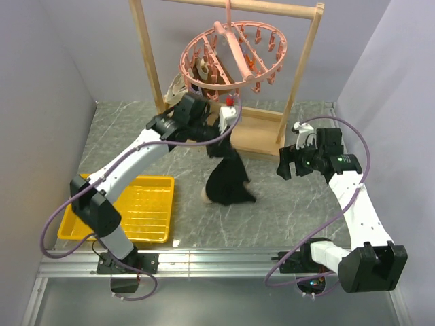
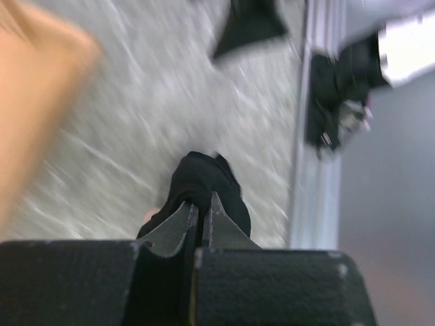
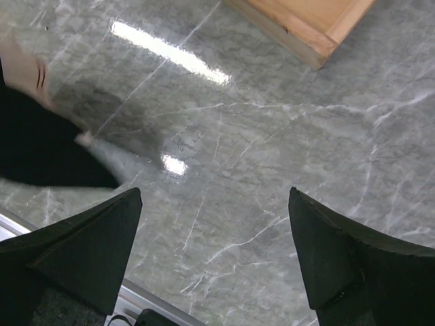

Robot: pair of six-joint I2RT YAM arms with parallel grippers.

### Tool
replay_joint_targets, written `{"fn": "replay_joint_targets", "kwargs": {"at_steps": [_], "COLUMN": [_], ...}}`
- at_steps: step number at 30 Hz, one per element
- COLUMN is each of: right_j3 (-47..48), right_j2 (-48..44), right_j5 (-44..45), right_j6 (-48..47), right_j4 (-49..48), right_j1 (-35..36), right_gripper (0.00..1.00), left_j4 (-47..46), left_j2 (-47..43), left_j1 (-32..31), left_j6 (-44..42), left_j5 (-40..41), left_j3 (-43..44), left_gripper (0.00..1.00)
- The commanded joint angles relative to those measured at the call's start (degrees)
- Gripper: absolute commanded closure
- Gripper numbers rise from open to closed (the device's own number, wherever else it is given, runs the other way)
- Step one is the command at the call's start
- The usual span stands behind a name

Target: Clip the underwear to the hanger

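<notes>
Underwear hangs pinched in the clenched left hand, just below the hanger; its lower part hangs in the air above the tabletop. Right hand is released, empty, well apart to the right. Step in hand, as judged: swinging the garment over the open tabletop to lay it there. The next move calls for letting the underwear go onto the table.

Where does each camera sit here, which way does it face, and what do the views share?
Top external: above and behind the bases, looking down on the table, both arms, the hanger and the underwear.
Left wrist: on the raised left arm, looking down; left gripper shut on the underwear.
Right wrist: on the right arm, facing the table; right gripper open, empty.
Shared: the underwear shows in all three.
</notes>
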State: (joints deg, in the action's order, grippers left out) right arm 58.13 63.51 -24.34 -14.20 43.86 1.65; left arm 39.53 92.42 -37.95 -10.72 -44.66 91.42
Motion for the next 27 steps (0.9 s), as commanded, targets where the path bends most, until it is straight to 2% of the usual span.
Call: {"fn": "replay_joint_targets", "kwargs": {"at_steps": [1, 4, 7, 11, 12, 14, 15, 16, 18, 20, 22, 27], "right_j3": [4.62, 5.24, 4.80, 4.27, 4.19, 4.54, 4.97, 5.24, 6.03, 6.12, 5.33, 1.74], "right_j2": [0.21, 0.30, 0.39, 1.18, 1.79, 2.58, 3.55, 3.99, 5.57, 6.45, 6.54, 5.67], "right_j5": [0.87, -0.53, -1.50, -2.99, -3.34, -4.13, -5.10, -5.37, -6.59, -7.39, -8.61, -10.82], "right_j6": [0.13, -0.39, -1.18, -3.03, -3.20, -3.64, -3.65, -3.56, -2.42, -0.32, 1.18, 5.23], "right_j4": [0.17, 1.14, 1.58, 2.90, 3.34, 4.13, 4.83, 5.18, 6.32, 6.59, 5.89, 2.91], "right_j1": [-1.12, -3.75, -4.90, -5.25, -5.25, -5.25, -5.25, -5.25, -5.25, -5.25, -5.25, -4.73], "right_gripper": [0.05, 0.05, 0.05, 0.07, 0.08, 0.09, 0.10, 0.11, 0.14, 0.18, 0.21, 0.26], "left_j4": [-2.36, 1.06, 6.08, 4.25, 4.15, 4.59, 5.03, 5.47, 4.95, 3.63, 2.75, -0.67], "left_j2": [2.85, 3.56, 0.50, -5.93, -6.37, -5.33, -4.45, -2.70, -1.72, -3.47, -6.71, -10.59], "left_j1": [-0.28, -0.80, -3.52, -10.46, -13.69, -16.79, -18.80, -19.26, -19.35, -19.09, -18.30, -11.63], "left_j6": [0.88, -1.13, -7.80, -14.14, -15.54, -16.69, -17.40, -17.32, -15.31, -14.60, -13.01, -8.53], "left_j5": [1.07, -1.91, -2.36, 5.70, 6.51, 8.01, 8.10, 7.49, 6.70, 7.04, 7.14, 5.82], "left_j3": [12.01, 15.02, 8.02, -16.19, -19.23, -25.66, -26.89, -27.95, -28.66, -27.70, -26.65, -22.78], "left_gripper": [1.00, 1.00, 1.00, 1.00, 1.00, 0.90, 0.82, 0.61, 0.51, 0.34, 0.26, 0.25]}}
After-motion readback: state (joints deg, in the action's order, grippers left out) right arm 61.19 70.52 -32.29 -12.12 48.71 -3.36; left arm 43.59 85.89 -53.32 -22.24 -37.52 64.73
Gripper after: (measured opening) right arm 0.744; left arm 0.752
